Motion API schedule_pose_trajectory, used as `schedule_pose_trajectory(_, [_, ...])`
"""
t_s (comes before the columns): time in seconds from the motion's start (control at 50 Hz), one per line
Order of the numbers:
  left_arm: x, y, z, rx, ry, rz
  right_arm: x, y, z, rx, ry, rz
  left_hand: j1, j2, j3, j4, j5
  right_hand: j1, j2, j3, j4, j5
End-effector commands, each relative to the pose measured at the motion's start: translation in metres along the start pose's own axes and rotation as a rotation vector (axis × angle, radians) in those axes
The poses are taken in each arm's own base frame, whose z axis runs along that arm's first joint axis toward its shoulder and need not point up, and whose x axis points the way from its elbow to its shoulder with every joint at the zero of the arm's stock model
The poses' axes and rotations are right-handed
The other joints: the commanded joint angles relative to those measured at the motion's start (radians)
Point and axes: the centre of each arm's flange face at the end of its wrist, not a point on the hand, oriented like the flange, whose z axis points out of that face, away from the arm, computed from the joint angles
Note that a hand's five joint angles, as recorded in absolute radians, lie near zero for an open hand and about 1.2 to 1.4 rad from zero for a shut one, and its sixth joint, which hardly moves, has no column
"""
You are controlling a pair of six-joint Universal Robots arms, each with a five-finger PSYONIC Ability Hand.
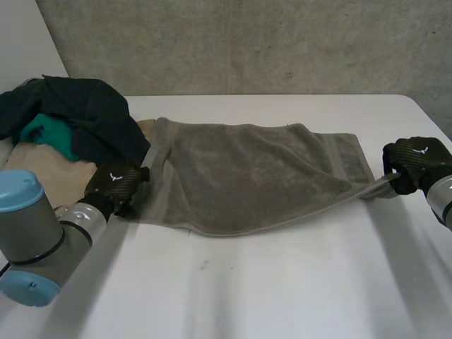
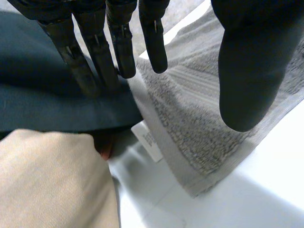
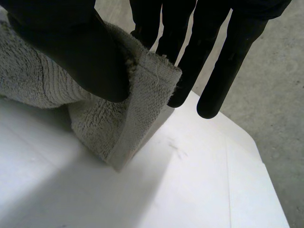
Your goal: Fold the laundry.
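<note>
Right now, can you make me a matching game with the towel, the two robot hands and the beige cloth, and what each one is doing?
Things:
1. towel
2. right robot hand
3. left robot hand
4. beige cloth

States:
A. fingers open, at the towel's left end
B. pinching a towel corner
C. spread across the table
D. partly under dark clothes

Pairs: 1-C, 2-B, 3-A, 4-D
</note>
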Motion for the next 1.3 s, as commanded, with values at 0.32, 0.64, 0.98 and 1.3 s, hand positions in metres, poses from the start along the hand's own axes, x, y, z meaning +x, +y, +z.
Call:
schedule_pose_trajectory(0.32, [0.000,0.013,0.017,-0.031,0.013,-0.010,-0.004,0.010,0.002,-0.033,-0.011,-0.012,0.065,0.066,0.058,0.074,0.078,0.259,0.217,0.206,0.198,0.215])
schedule_pose_trajectory(0.64, [-0.004,0.018,0.038,-0.019,0.007,0.067,-0.006,0.015,0.003,-0.046,-0.017,-0.012,0.341,0.342,0.334,0.350,0.354,0.259,0.217,0.206,0.198,0.215])
schedule_pose_trajectory(0.98, [-0.007,0.002,0.037,-0.022,0.016,0.069,-0.005,0.011,0.001,-0.045,-0.013,-0.027,0.878,0.879,0.871,0.887,0.891,0.259,0.217,0.206,0.198,0.215])
schedule_pose_trajectory(1.3, [-0.015,-0.064,-0.055,0.028,-0.022,0.090,0.002,-0.018,-0.049,-0.194,-0.107,-0.306,0.878,0.879,0.871,0.887,0.891,0.259,0.217,0.206,0.198,0.215])
